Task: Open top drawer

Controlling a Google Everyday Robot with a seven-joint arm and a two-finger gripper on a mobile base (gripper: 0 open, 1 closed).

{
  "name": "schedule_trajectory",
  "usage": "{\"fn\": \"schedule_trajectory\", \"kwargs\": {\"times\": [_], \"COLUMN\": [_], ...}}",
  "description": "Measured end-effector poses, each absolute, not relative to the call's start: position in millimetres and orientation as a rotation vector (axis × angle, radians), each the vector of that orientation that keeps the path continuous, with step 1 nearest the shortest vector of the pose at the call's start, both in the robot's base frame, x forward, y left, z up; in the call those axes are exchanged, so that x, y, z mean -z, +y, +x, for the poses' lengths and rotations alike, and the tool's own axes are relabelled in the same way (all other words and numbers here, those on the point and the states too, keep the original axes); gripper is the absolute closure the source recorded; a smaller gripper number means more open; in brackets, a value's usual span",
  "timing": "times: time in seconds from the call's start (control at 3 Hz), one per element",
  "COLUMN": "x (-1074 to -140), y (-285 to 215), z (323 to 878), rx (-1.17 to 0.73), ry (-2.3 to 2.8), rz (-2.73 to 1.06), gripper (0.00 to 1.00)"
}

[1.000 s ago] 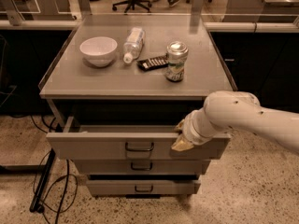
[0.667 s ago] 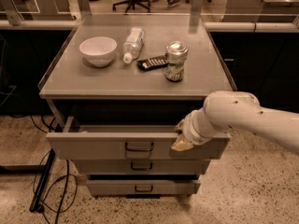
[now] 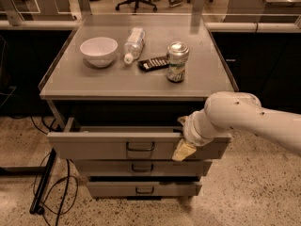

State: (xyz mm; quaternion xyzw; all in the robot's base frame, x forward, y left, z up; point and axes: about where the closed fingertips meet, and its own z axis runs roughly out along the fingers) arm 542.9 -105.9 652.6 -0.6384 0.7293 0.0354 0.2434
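The top drawer (image 3: 94, 146) is the widest grey drawer under the tabletop, with a dark U-shaped handle (image 3: 140, 147) at its centre. It stands pulled out a little, with a dark gap showing above its front. My gripper (image 3: 184, 144) is at the right part of the drawer front, by its upper edge, right of the handle. A pale yellowish tip of it hangs in front of the drawer face. My white arm (image 3: 244, 119) reaches in from the right and hides the drawer's right end.
On the grey tabletop (image 3: 66, 84) stand a white bowl (image 3: 99, 51), a lying plastic bottle (image 3: 134, 44), a dark flat packet (image 3: 153, 63) and a can (image 3: 178, 61). Two narrower drawers (image 3: 141, 167) (image 3: 143, 189) sit shut below. Cables (image 3: 51, 182) lie on the floor at left.
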Motion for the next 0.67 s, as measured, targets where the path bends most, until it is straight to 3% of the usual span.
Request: {"fn": "schedule_trajectory", "kwargs": {"times": [0.33, 0.67], "x": [-653, -650], "y": [-106, -110], "z": [543, 532], "rx": [-0.097, -0.097], "ry": [1.992, 1.993], "rz": [-1.744, -1.766], "gripper": [1.00, 1.00]}}
